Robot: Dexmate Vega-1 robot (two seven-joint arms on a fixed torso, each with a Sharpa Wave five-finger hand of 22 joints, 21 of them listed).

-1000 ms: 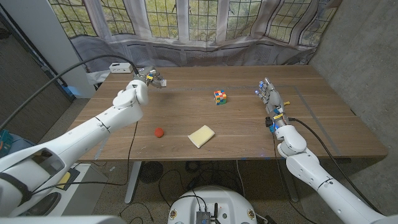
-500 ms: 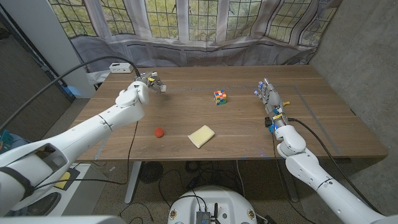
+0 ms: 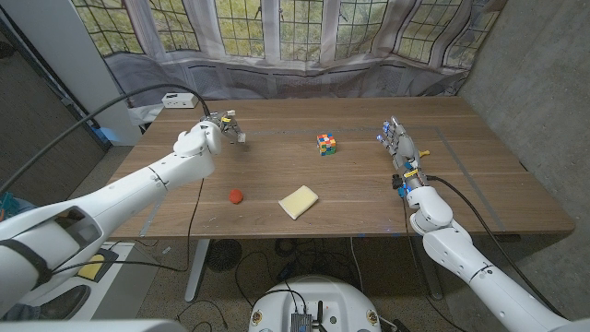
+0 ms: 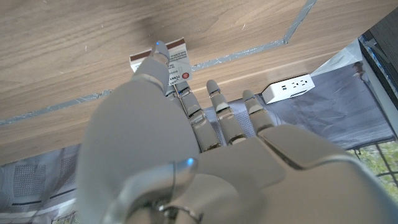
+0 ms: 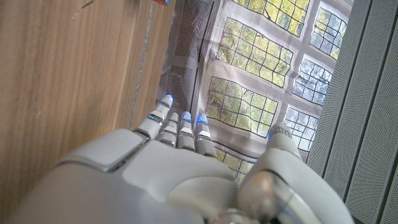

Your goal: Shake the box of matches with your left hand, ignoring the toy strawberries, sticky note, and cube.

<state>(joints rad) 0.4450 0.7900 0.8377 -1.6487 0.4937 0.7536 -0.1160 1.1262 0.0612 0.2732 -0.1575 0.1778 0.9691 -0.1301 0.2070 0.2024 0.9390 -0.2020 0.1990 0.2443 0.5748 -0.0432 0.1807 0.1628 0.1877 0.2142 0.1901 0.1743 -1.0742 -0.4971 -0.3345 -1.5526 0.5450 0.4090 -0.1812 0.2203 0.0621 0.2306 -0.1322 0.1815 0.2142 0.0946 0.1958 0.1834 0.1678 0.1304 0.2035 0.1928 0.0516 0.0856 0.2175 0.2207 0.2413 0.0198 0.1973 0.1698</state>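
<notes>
My left hand point(image 3: 216, 124) is raised over the table's far left part and pinches the small white box of matches point(image 3: 241, 135) between thumb and fingers. In the left wrist view the box point(image 4: 178, 55) sticks out past the thumb point(image 4: 151, 74), its printed white label with a red edge facing the camera, above the wood. My right hand point(image 3: 398, 144) hovers edge-down above the table's right side with its fingers apart and nothing in it; it also appears in the right wrist view point(image 5: 161, 168).
A multicoloured cube point(image 3: 325, 143) sits mid-table toward the back. A red toy strawberry point(image 3: 236, 195) and a yellow sticky note point(image 3: 299, 201) lie near the front. A white power strip point(image 3: 175, 100) lies at the far left corner beyond the table point(image 3: 498, 184).
The box of matches has swung down and slightly right in my left hand across the frames, as the hand tilts. My right hand and the other objects have stayed still.
</notes>
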